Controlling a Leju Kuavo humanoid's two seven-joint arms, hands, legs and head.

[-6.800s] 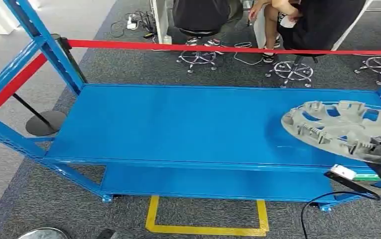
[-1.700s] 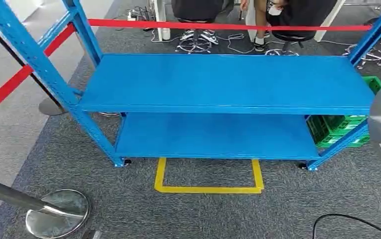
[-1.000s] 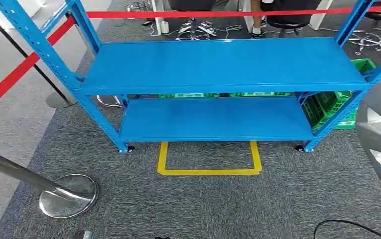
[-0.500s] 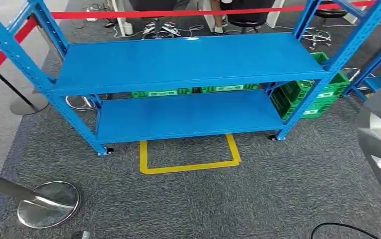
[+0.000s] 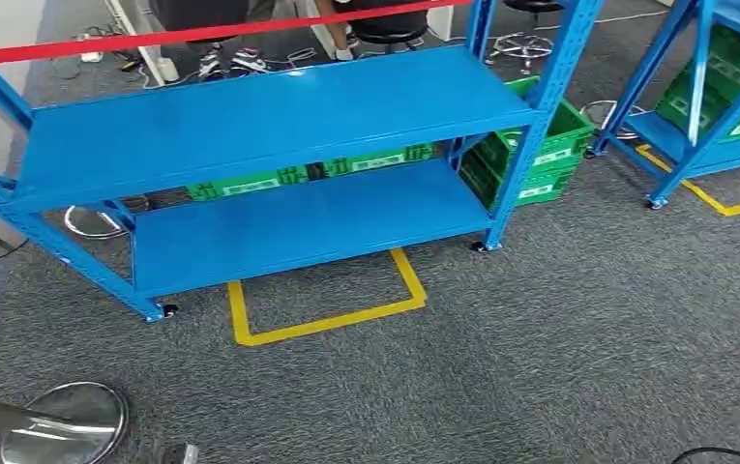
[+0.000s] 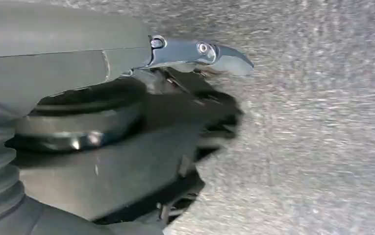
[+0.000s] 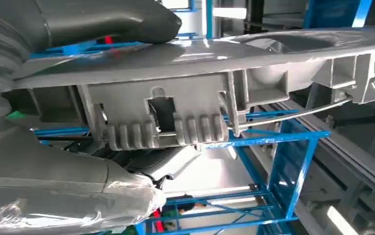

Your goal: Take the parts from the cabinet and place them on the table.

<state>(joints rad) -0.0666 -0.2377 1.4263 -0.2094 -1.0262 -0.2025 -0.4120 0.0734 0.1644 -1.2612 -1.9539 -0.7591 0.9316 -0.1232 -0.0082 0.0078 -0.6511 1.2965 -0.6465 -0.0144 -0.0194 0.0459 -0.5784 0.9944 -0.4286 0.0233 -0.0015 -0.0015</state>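
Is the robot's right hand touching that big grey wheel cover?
Touching. In the right wrist view the right hand grips the grey wheel cover: the thumb lies across one face and the other fingers press against the ribbed rim side.

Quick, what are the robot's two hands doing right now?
Left hand: cannot be told, too blurred.
Right hand: holding the grey wheel cover.

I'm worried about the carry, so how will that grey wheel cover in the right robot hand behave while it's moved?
The wheel cover looks like thin moulded plastic, so probably light and fairly stiff. The right robot hand grips only its rim, so it may sag or twist. Its small clips look snappable if bumped.
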